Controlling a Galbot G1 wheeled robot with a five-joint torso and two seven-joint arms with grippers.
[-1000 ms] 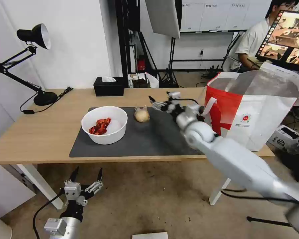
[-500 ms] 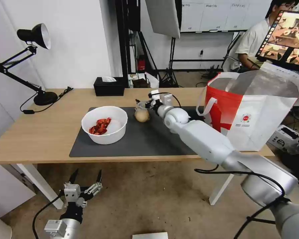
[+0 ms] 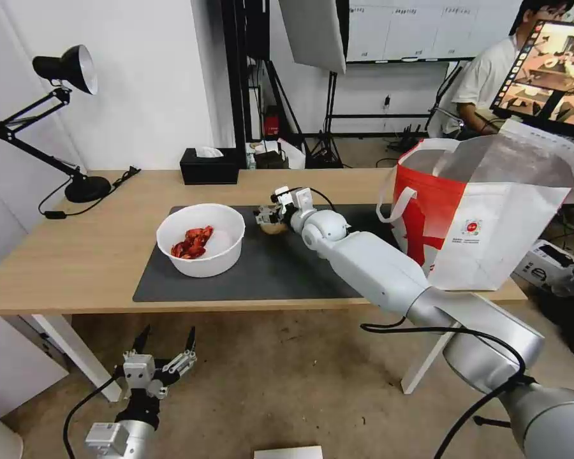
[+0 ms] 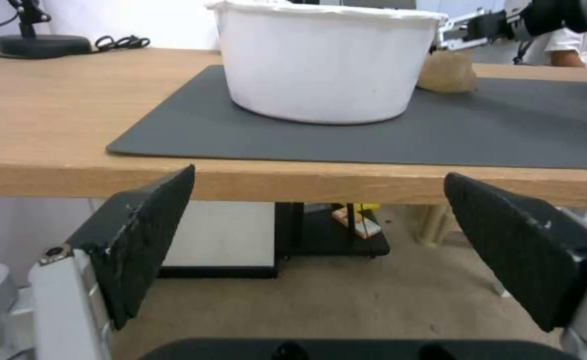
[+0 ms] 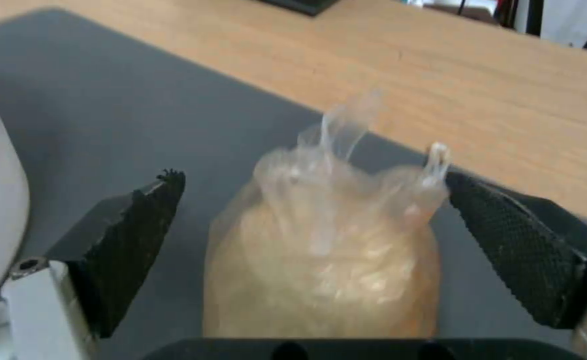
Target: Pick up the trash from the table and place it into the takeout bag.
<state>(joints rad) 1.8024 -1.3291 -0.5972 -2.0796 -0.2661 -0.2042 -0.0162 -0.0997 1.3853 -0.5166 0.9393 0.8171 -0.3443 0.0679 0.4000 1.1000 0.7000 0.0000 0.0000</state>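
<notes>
The right gripper point(image 3: 269, 215) is positioned over the small clear bag point(image 5: 323, 260) with its beige lump, which stands upright on the dark grey mat point(image 3: 268, 268) of the table point(image 3: 76, 255), just beside the white bowl point(image 3: 201, 239); the jaws are spread wide with one pad on either side of the bag, and nothing is gripped. The bag's twisted neck points up between the pads, so closure should, by judgement, catch it squarely. The left gripper point(image 3: 166, 347) hangs open and empty below the table edge, and the takeout bag point(image 3: 491, 217) stands at the table's right end.
</notes>
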